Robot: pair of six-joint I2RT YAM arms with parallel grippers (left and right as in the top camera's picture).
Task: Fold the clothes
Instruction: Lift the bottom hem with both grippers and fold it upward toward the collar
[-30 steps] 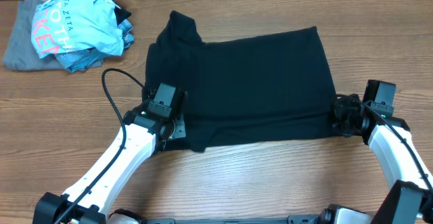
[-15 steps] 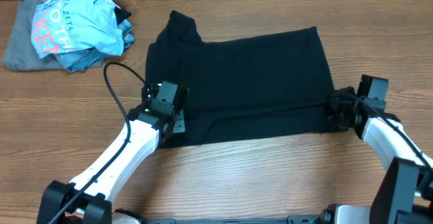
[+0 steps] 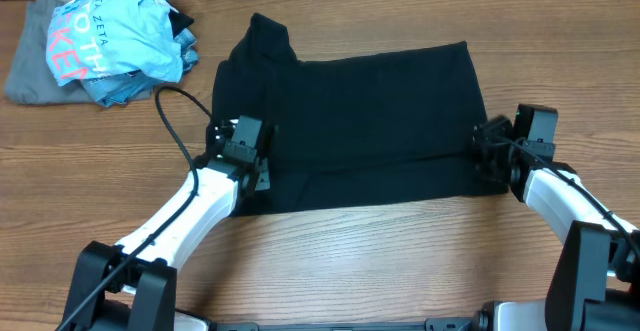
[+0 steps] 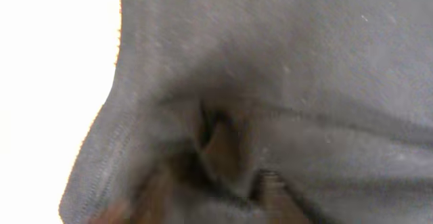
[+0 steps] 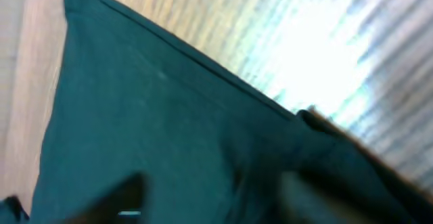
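Middle of the table: the black T-shirt [image 3: 370, 121] is spread out sideways across the centre of the overhead view. One sleeve [image 3: 268, 36] pokes up at the upper left, and the long bottom edge faces the arms.
Upper left corner: a light blue shirt [image 3: 120, 36] with pink lettering is heaped on a grey garment [image 3: 25, 66], well apart from the black one. Looks like a separate pile to me.
Left gripper [image 3: 252, 169]: down on the tee's lower left corner. Its wrist view is just blurry black knit with a pucker of cloth near the fingers [image 4: 274, 187], so I honestly can't tell if it's pinching or has let go.
Right gripper [image 3: 490, 156]: at the tee's lower right edge. In its wrist view the fingers [image 5: 128, 193] stand apart with cloth lying across between them, so I'd call it open, not gripping.
Step in hand: my guess is the lower strip is what's being folded. A faint crease runs across just above the bottom edge, and each arm sits at one end of it.
Doing it well: both ends need to match, same grip depth and same height, so the edge lands straight instead of skewed. Only the top layer should get pinched, and each arm should lift clear without snagging the soft fabric.
Watch out: the black cable [image 3: 175, 121] loops through the air above the left arm and could drag that corner.
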